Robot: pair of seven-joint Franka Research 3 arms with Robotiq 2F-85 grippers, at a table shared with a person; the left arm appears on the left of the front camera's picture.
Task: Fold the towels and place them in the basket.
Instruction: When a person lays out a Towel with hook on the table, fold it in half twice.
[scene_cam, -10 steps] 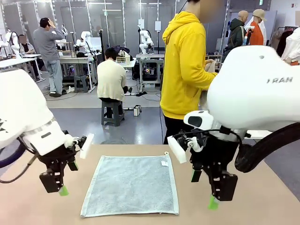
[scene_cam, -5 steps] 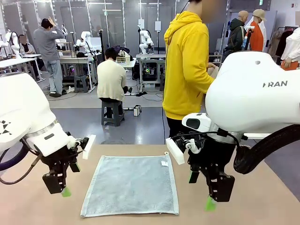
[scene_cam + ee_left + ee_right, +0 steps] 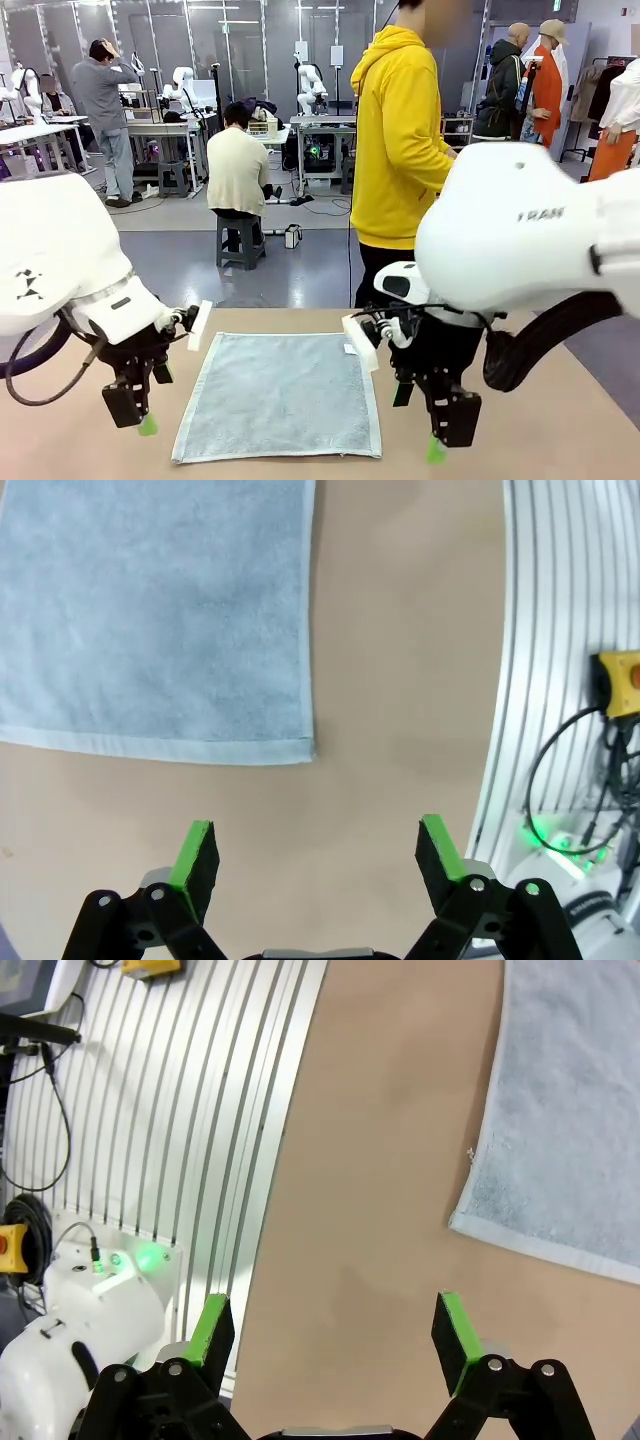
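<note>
A pale blue-grey towel [image 3: 280,395] lies flat and unfolded on the tan table [image 3: 540,420], with a small white tag at its far right corner. My left gripper [image 3: 140,415] hangs open just off the towel's left edge, well above the table. My right gripper [image 3: 420,425] hangs open just off the right edge. In the left wrist view the towel [image 3: 150,610] has its near corner ahead of the open gripper [image 3: 317,845]. The right wrist view shows the towel's [image 3: 570,1110] corner beyond that open gripper [image 3: 335,1325]. The green towel and the basket are out of view.
A person in a yellow hoodie [image 3: 400,150] stands at the table's far side, behind the towel. Ribbed aluminium rails [image 3: 560,680] with cables and a yellow box [image 3: 620,685] lie past the table's near edge. The same rails [image 3: 180,1110] show in the right wrist view.
Both grippers have drifted inward toward the towel's side edges and a little lower. The towel has not moved. The person has shifted slightly to the right.
</note>
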